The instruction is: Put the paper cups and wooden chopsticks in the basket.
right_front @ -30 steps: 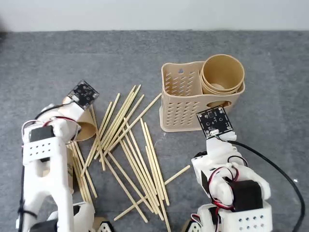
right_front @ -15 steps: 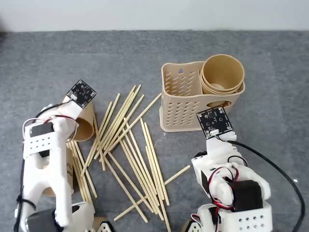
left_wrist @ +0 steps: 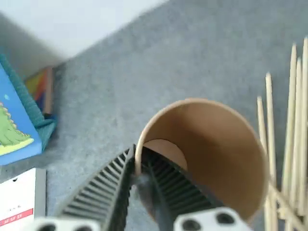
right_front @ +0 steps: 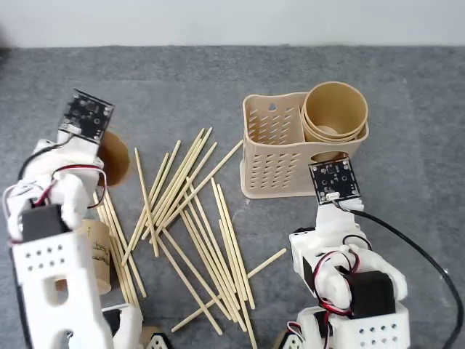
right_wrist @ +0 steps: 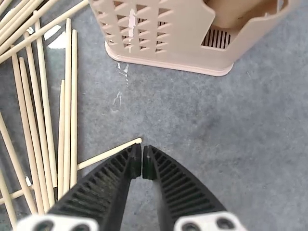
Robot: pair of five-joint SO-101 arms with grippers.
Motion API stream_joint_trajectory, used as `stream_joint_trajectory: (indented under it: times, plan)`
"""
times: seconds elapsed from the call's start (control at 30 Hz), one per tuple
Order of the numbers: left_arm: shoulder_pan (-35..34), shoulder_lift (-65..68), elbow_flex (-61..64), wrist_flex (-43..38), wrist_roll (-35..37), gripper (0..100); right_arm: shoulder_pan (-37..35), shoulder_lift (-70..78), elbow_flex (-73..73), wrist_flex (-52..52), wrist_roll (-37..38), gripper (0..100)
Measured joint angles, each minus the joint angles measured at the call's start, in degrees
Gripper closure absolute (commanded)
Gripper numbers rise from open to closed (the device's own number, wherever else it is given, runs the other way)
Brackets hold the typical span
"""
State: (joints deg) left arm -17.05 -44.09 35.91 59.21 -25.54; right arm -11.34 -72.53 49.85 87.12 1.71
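Left claw (left_wrist: pixel 138 162) closed on the rim of a paper cup (left_wrist: pixel 211 149), jaws pinching its wall from inside and outside; judged light and easily crushed, best held gently at this stiffer rim.

Ahead of the right gripper (right_wrist: pixel 142 161): bare grey mat (right_wrist: pixel 231 125) runs from the closed jaws to the basket (right_wrist: pixel 168 33), whose wall bars the way.
Left of its jaws: a single chopstick (right_wrist: pixel 108 154) ends just beside the tips, and the chopstick pile (right_wrist: pixel 43 110) lies beyond.
Right of its jaws: bare mat.
Ahead of the left gripper (left_wrist: pixel 138 161): the paper cup (left_wrist: pixel 211 154), clamped by its rim, fills the way.
Right of its jaws: the chopstick pile spreads past the cup.
Over the basket: stacked cups (right_front: pixel 336 109) fill the round compartment, and the slotted compartment (right_front: pixel 275 120) is open on top.
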Motion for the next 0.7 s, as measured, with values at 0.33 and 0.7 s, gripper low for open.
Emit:
stream_joint_trajectory:
  times: [0.33, 0.7]
  plan:
    - [13.4, -5.4, -19.3, 16.4, 12.8, 99, 2.2, -0.9, -7.7, 5.5, 0.0, 96.6]
    - [30.4, -5.6, -28.0, 13.9, 26.0, 99, 21.1, -0.9, -18.6, 5.6, 0.0, 96.6]
